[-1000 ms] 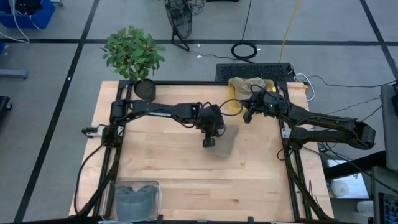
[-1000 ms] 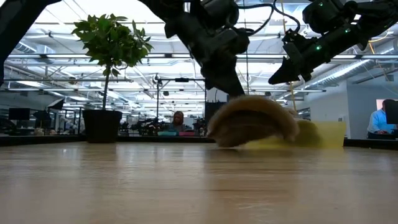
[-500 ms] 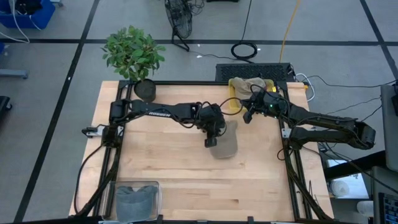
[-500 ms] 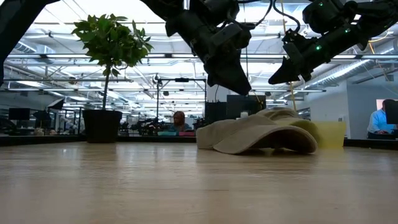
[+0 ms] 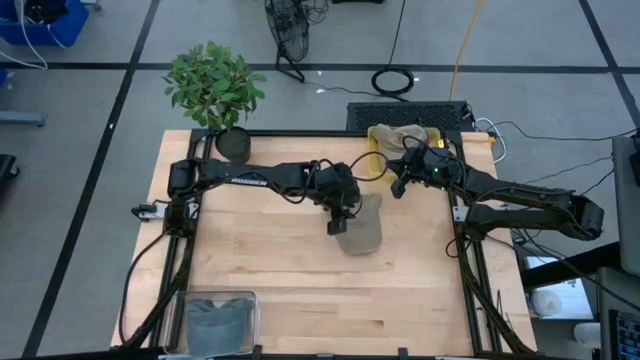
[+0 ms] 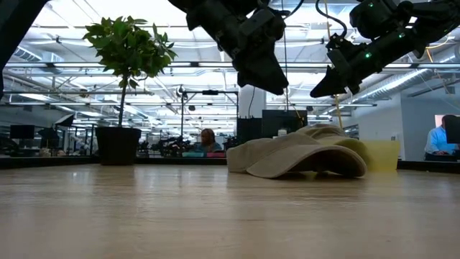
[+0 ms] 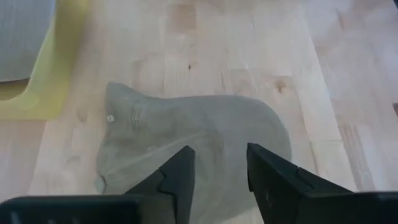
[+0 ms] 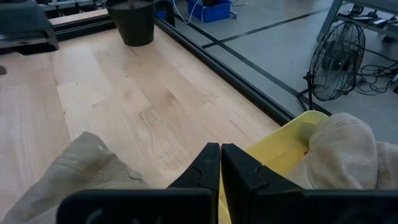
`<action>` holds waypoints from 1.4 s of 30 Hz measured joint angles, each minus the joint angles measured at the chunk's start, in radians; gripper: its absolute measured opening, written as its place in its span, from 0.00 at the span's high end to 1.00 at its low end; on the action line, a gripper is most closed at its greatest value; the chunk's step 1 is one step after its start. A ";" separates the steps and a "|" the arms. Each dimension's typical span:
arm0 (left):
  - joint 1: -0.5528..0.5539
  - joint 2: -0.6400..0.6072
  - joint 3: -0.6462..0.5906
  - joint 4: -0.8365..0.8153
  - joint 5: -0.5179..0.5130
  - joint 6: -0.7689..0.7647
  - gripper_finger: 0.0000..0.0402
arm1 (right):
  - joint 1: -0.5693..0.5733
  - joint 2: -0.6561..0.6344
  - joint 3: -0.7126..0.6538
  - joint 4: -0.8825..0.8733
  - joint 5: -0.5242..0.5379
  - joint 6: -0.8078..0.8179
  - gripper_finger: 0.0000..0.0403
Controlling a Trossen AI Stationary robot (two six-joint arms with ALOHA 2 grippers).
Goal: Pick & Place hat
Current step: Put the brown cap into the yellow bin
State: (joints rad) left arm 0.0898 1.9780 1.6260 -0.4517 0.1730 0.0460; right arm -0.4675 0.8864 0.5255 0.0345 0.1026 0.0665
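1. Hat (image 5: 362, 227): tan cloth cap, lying flat on the wooden table (image 5: 270, 270) near its middle, free of both grippers. It looks already set down, the crown slumped and the brim resting on the wood.
2. Left gripper (image 5: 338, 225): hangs just above the hat's edge, jaws released with a clear gap and nothing between them; in the low view it is off the cloth. Judged to be the arm that handles the hat, lifted clear so the cloth is not dragged.
3. Right gripper (image 5: 398, 187): raised beside the yellow bin (image 5: 376, 168) at the far edge, jaws clenched together and empty. Judged to be waiting out of the working space.
4. Yellow bin: holds a second, similar tan hat (image 8: 345, 146).
5. Potted plant (image 5: 215, 90): far left corner, well apart from the hat.
6. Grey tray (image 5: 220, 318): near left edge, a possible destination; that cannot be told.
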 joint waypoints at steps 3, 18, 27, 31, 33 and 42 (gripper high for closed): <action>-0.007 -0.007 -0.001 0.000 0.000 0.019 0.68 | 0.000 0.000 0.000 0.000 0.000 0.000 0.99; -0.007 -0.085 -0.149 0.030 0.003 0.056 0.89 | 0.000 0.000 0.000 0.000 0.000 0.000 0.99; 0.018 -0.291 -0.438 0.351 0.011 -0.024 0.94 | 0.000 0.000 0.000 0.001 0.000 0.000 0.99; 0.010 -0.384 -0.518 0.454 0.012 -0.051 0.94 | 0.000 0.000 0.000 0.000 0.000 0.000 0.99; 0.000 -0.423 -0.547 0.462 0.014 -0.056 0.94 | 0.000 0.000 0.000 0.000 0.000 0.000 0.99; -0.042 -0.494 -0.583 0.468 0.006 -0.055 0.94 | 0.000 0.000 0.000 0.000 0.000 0.000 0.99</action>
State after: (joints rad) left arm 0.0479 1.4845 1.0434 0.0166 0.1787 -0.0093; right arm -0.4675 0.8860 0.5259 0.0346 0.1028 0.0666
